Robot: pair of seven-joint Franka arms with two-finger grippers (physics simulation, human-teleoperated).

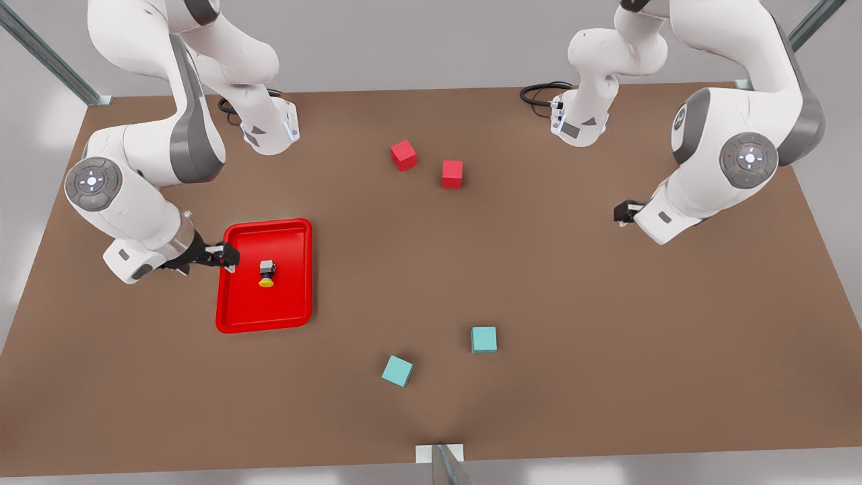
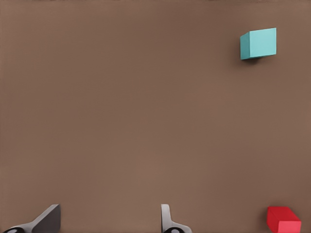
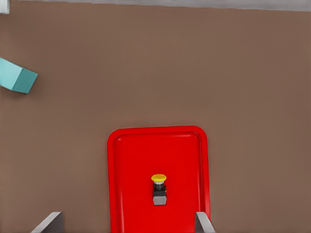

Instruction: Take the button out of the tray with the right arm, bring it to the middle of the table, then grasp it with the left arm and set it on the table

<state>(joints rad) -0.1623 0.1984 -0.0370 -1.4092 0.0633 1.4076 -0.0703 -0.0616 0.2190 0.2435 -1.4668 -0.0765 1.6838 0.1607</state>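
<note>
A tiny push-button with a round yellow cap on a black-and-grey body [image 1: 267,273] lies on its side near the middle of the shallow bright red rectangular tray [image 1: 232,316], which sits on the flat matte brown tabletop [image 1: 606,337] toward the front view's left. The right arm's black two-finger gripper [image 1: 225,256] hangs at the tray's rim on the front view's left, fingers [image 3: 51,222] spread wide and holding nothing — the button lies apart from them, between their line in the right wrist view. At the front view's right, the left arm waits, its gripper [image 1: 625,213] over bare table, fingers [image 2: 46,219] likewise parted and empty. Two red cubes [image 1: 403,155] sit near the table's far middle; two teal cubes [image 1: 483,339] lie toward the near edge.
</note>
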